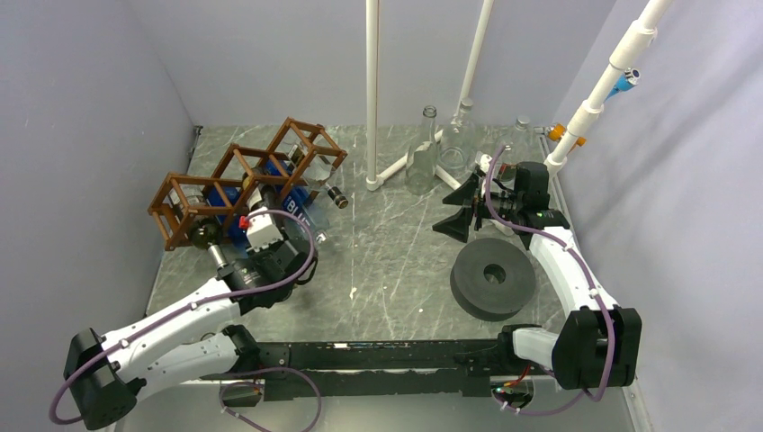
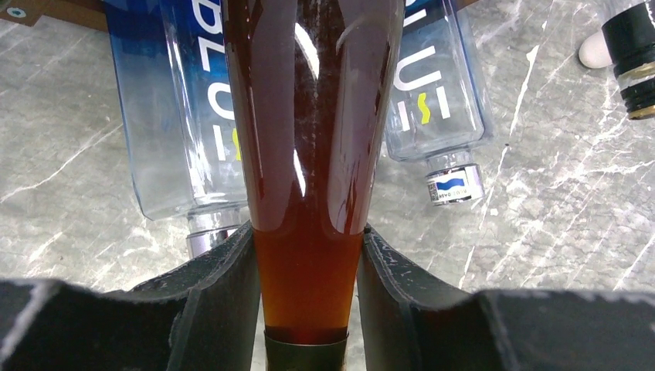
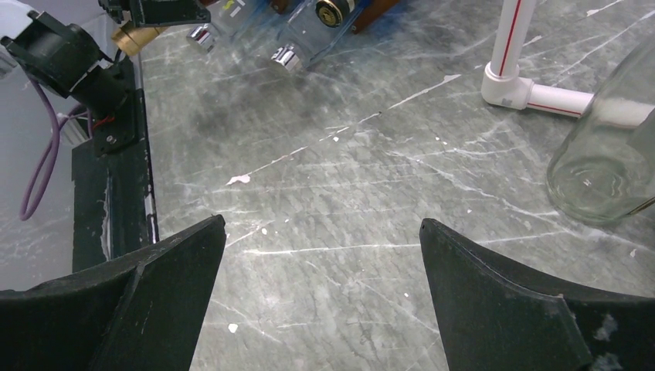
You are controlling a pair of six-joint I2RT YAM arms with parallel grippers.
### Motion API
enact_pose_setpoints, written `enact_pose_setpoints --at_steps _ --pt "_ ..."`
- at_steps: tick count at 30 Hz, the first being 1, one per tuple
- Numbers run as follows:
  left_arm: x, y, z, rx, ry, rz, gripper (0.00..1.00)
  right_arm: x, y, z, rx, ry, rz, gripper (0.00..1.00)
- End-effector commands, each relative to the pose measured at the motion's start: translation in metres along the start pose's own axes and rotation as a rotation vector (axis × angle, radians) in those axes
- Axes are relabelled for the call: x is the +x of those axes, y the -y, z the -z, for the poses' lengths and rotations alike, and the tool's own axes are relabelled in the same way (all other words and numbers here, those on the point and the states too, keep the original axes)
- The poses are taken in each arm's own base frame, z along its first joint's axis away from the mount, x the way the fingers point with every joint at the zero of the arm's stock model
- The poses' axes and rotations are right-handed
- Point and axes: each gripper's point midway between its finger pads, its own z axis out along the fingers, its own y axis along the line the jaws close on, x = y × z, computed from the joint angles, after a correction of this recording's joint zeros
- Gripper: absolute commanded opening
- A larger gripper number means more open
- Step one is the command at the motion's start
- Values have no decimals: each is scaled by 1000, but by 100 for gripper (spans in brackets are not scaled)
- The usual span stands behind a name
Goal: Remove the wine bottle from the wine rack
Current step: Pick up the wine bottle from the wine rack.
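Over on the far left: the wine bottle, amber glass, neck pointing back at the wrist camera, dark foil at the very tip. Its body runs off the top of the left wrist view, so how deep it sits in the frame cannot be told.
left gripper: closed on the wine bottle, one black finger pressed to each side of the neck where it starts to widen. From above, the gripper sits in front of the middle of the rack and covers most of the bottle.
wine rack: brown sticks, diamond cells in a row, running from near-left to far-right across the far-left part of the counter.
blue bottles: two of them, clear blue with white lettering, lying beneath the wine bottle, one on each side of it, silver caps towards the camera.
dark cap: black with a gold band, poking in at the right edge of the left wrist view, apart from the blue pair.
right gripper: wide open, nothing between the fingers, hanging over bare grey marble well away from the rack.
clear glass bottles: standing upright at the back, just beyond the right gripper.
white pipe stand: upright beside those bottles, foot on the counter.
black disc: thick, round, hole in the middle, flat on the counter nearer than the right gripper.
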Motion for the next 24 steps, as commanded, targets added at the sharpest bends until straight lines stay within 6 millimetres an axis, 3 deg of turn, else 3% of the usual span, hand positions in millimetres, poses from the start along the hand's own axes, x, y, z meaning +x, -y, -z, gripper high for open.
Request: enact_pose_setpoints --at_steps 1,6,10,17,24 --pt "-48 7 13 -12 164 154 0 -10 -6 0 -41 35 54 100" --pt "-42 7 18 -13 149 165 0 -11 -9 -4 -55 36 17 100" --pt "-37 6 21 -8 137 172 0 -14 -21 -21 -101 11 -30 100" --pt "-29 7 29 12 115 173 0 -22 -63 -78 -254 -113 -73 100" --pt "-20 5 35 23 101 193 0 -57 -102 -137 -372 -150 -186 99"
